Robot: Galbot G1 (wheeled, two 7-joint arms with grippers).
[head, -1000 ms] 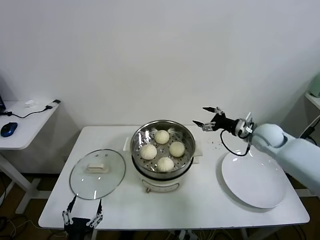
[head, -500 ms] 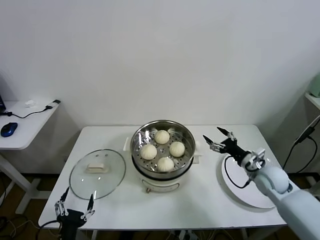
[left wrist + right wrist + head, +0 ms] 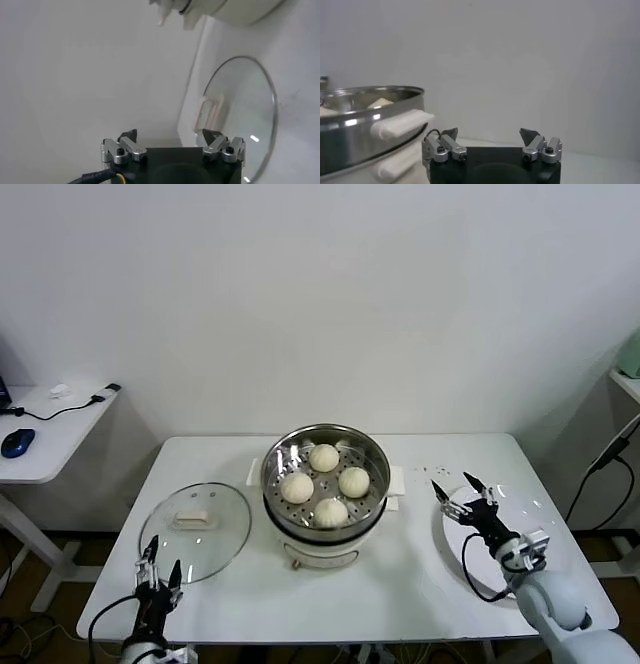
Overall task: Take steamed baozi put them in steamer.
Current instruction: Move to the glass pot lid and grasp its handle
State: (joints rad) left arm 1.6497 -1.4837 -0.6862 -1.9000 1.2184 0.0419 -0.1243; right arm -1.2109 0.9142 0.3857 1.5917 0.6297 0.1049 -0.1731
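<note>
Hovering with fingers spread wide and empty, the right gripper (image 3: 458, 485) sits over the left edge of the flat white round plate (image 3: 520, 554). Beside it, four cream-white round baozi (image 3: 324, 457) rest inside the shiny steel steamer (image 3: 325, 481). Low by the round glass lid (image 3: 195, 531), the left gripper (image 3: 160, 569) gapes too.

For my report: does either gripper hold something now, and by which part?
Nothing is held. The left gripper near the round glass lid and the right gripper over the flat white plate are open and empty.
</note>
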